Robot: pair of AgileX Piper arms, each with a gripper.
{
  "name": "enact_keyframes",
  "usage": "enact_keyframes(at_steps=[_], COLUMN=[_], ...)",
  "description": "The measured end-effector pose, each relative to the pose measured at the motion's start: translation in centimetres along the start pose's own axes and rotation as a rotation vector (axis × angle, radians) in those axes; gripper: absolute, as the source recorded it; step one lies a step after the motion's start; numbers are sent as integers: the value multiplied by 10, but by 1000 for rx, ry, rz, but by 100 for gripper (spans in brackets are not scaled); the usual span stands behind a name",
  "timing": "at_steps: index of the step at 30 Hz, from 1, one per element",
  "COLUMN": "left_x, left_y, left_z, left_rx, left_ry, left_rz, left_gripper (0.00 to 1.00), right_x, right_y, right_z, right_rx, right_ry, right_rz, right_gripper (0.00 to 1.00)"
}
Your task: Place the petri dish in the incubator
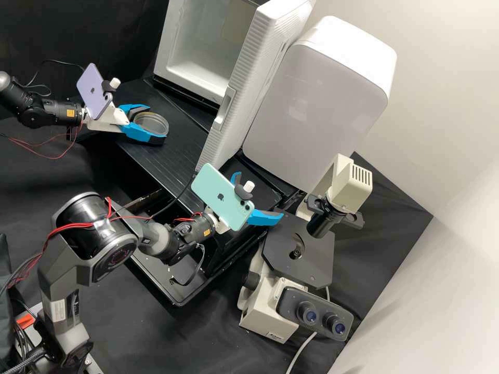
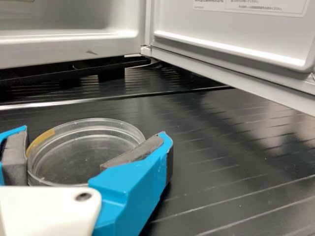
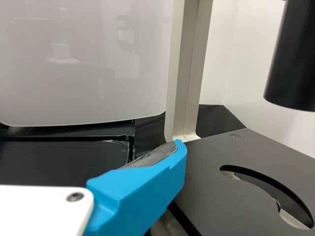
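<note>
Nearest, 5 o'clock in the high view: microscope (image 1: 291, 291) on the black-draped desk (image 1: 156, 332). Right tool (image 1: 262, 201) sits just above the 9 o'clock edge of the microscope stage (image 3: 236, 162), spread wide with nothing held. Dark cylinder (image 3: 293, 54) hangs over the stage slot. Big white housing (image 1: 322, 93) stands right behind the stage, toward 12.

Mid-frame: ribbed black platform (image 1: 171, 161), running from 7 o'clock up toward 11.

Left tool (image 1: 155, 123) at 10 o'clock, low over that platform and closed on the petri dish (image 2: 74, 157), touching the rim on both sides. Dish is clear and level, with a yellowish strip on part of the rim. Can't tell for sure whether its base rests on the ribs or sits just off them.

Farthest, 12 o'clock: white incubator (image 1: 197, 47), door (image 1: 249, 78) swung open toward 1 o'clock, nearly edge-on to the camera. Dish is outside the chamber, on the platform side of the front lip, at roughly 7 o'clock from the opening.
</note>
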Motion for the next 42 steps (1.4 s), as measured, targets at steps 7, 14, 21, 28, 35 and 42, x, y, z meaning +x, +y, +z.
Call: enact_keyframes(at_steps=[7,14,21,28,35,42], left_x=[-8,-22,-25,-20,5,34], left_y=[26,48,51,59,79,98], left_z=[6,15,17,26,31,36], left_rx=[-7,22,28,43,75,79], left_ry=[-17,-66,-75,-95,-69,-35], left_rz=[58,138,144,167,224,243], left_gripper=[0,0,0,0,0,0], right_x=[0,0,0,0,0,0], right_y=[0,0,0,0,0,0], right_z=[0,0,0,0,0,0], right_rx=[0,0,0,0,0,0], right_ry=[0,0,0,0,0,0], right_rz=[0,0,0,0,0,0], right_gripper=[100,100,100,100,100,100])
